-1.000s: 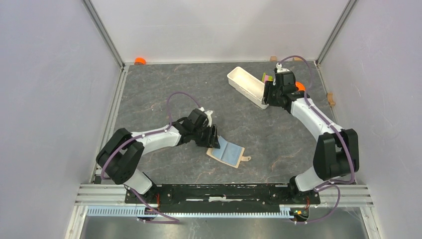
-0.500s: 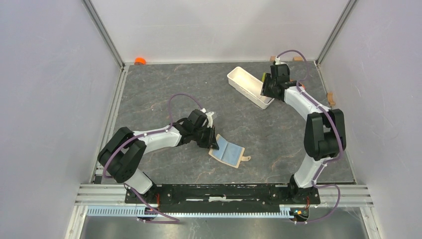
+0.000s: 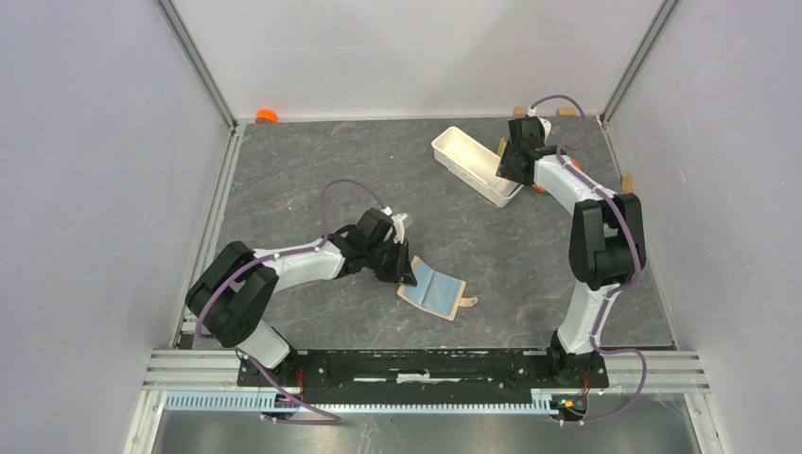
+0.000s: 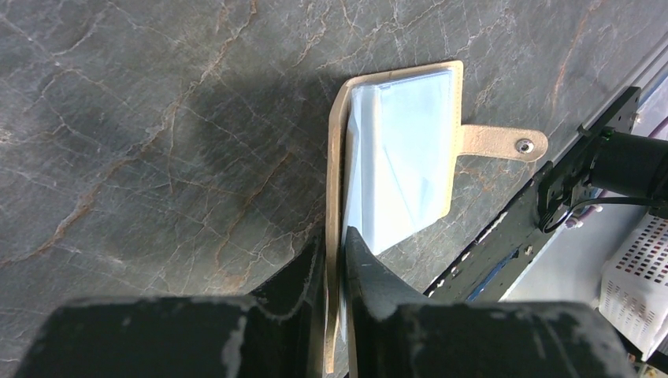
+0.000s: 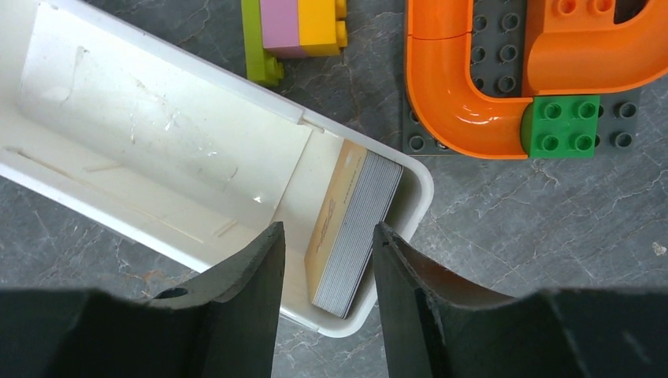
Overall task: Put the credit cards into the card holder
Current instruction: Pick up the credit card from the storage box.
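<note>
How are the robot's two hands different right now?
The left gripper is shut, pinching the card holder's tan cover; the right gripper is open, holding nothing. The left is near the table's middle; the right hovers over the cards in the white tray. Both have black fingers.

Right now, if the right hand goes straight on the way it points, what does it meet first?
Likely the stack of thin grey-edged cards standing on edge at the end of the long white plastic tray; the open right hand is lined up on it. Depth unclear.
</note>
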`<act>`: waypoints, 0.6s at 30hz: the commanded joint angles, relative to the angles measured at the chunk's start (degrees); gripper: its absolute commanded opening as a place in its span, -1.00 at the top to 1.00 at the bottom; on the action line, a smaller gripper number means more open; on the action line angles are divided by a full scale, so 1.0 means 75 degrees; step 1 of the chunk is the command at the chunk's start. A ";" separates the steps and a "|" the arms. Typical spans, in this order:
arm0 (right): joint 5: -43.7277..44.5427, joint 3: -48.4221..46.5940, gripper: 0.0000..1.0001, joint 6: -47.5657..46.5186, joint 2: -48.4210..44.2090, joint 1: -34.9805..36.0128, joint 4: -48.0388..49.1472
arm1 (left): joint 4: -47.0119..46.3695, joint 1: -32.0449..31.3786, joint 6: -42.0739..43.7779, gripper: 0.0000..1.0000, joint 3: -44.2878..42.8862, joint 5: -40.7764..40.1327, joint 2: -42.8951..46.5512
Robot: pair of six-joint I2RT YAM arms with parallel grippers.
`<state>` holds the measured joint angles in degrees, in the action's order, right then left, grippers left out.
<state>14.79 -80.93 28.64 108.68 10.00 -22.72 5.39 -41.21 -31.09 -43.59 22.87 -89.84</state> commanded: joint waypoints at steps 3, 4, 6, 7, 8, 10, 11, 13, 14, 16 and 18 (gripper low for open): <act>0.0515 -0.0479 -0.03 0.0565 0.0237 -0.0022 -0.0397 | -0.0285 0.0034 -0.0192 0.65 0.0062 0.0196 0.0258; 0.0535 -0.0483 -0.04 0.0623 0.0259 -0.0021 -0.0421 | -0.0288 0.0034 -0.0201 0.65 0.0070 0.0194 0.0266; 0.0610 -0.0472 -0.06 0.0729 0.0280 -0.0021 -0.0477 | -0.0286 0.0034 -0.0193 0.65 0.0078 0.0196 0.0280; 0.0659 -0.0452 -0.08 0.0766 0.0286 -0.0027 -0.0485 | -0.0291 0.0034 -0.0190 0.66 0.0070 0.0193 0.0280; 0.0696 -0.0448 -0.09 0.0797 0.0294 -0.0022 -0.0486 | -0.0285 0.0030 -0.0200 0.66 0.0077 0.0196 0.0295; 0.0743 -0.0448 -0.11 0.0853 0.0352 -0.0021 -0.0498 | -0.0287 0.0034 -0.0190 0.66 0.0078 0.0196 0.0285; 0.0758 -0.0450 -0.12 0.0869 0.0374 -0.0021 -0.0498 | -0.0295 0.0034 -0.0190 0.66 0.0080 0.0202 0.0289; 0.0778 -0.0448 -0.13 0.0932 0.0440 -0.0023 -0.0498 | -0.0302 0.0034 -0.0191 0.66 0.0092 0.0202 0.0290; 0.0773 -0.0457 -0.13 0.0959 0.0487 -0.0024 -0.0498 | -0.0297 0.0034 -0.0190 0.66 0.0093 0.0201 0.0293; 0.0794 -0.0448 -0.14 0.1018 0.0549 -0.0021 -0.0520 | -0.0295 0.0034 -0.0188 0.66 0.0087 0.0190 0.0305; 0.0836 -0.0437 -0.14 0.1086 0.0590 -0.0027 -0.0544 | -0.0297 0.0034 -0.0181 0.66 0.0094 0.0196 0.0318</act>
<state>18.35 -82.50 34.87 111.66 10.02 -24.97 5.26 -41.21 -31.14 -43.07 23.07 -89.49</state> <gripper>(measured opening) 0.567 0.177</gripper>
